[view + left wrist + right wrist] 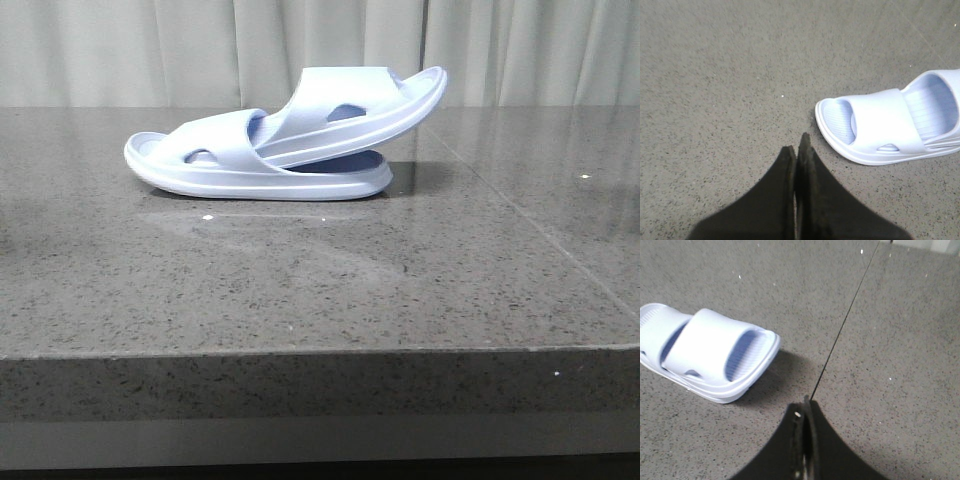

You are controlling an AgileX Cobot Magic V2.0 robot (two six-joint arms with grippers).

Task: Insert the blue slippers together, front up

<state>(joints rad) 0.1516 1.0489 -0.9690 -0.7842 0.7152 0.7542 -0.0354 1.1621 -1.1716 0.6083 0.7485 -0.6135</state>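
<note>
Judging the nesting step done: the blue slippers [285, 145] lie on the desk [300, 290], upper one wedged under the lower one's strap and tilted up. Long axis runs left-right, lower toe leftward. Left gripper [797, 145] and right gripper [805, 407] both closed, empty, flanking the slippers. Next, we'd verify seating.

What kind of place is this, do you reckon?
Probably a lab or test bench: a speckled grey stone counter, pale curtains behind, and only the blue slippers on it.
</note>
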